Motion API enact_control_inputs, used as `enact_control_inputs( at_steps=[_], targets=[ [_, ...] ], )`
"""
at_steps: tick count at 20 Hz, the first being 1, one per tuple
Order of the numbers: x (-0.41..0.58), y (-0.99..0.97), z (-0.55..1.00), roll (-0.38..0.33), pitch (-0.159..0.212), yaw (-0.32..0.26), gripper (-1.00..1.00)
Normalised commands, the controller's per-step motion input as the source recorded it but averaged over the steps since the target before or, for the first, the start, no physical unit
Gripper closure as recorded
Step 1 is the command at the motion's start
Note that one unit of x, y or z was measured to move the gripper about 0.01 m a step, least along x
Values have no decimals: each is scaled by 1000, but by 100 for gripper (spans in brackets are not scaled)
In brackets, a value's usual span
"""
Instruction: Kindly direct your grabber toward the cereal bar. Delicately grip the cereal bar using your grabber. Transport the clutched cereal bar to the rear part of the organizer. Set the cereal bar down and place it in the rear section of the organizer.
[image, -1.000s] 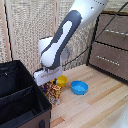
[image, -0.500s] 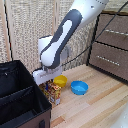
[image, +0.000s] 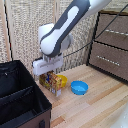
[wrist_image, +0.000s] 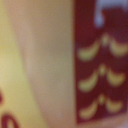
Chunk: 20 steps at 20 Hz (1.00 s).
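Claw is lifting the cereal bar off the tabletop, looks clamped on it, just beside the organizer. Moving it into the rear section isn't done yet.

Open organizer (blue bowl aside)

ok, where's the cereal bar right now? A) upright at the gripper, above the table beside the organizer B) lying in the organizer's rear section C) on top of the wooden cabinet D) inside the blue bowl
A: the cereal bar hangs upright in the gripper, outside the organizer, with the yellow bowl behind it and the blue bowl empty; its print fills the wrist view.
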Motion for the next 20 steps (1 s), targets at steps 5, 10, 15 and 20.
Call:
enact_control_inputs(
  at_steps=[5, 10, 15, 20],
  targets=[
    [509, -13, 775, 0, 120, -163, 100],
    [326, 0, 544, -11, 30, -295, 100],
    [137, 0, 501, -9, 0, -343, 100],
    [0, 1, 559, 0, -2, -361, 100]
  ],
)
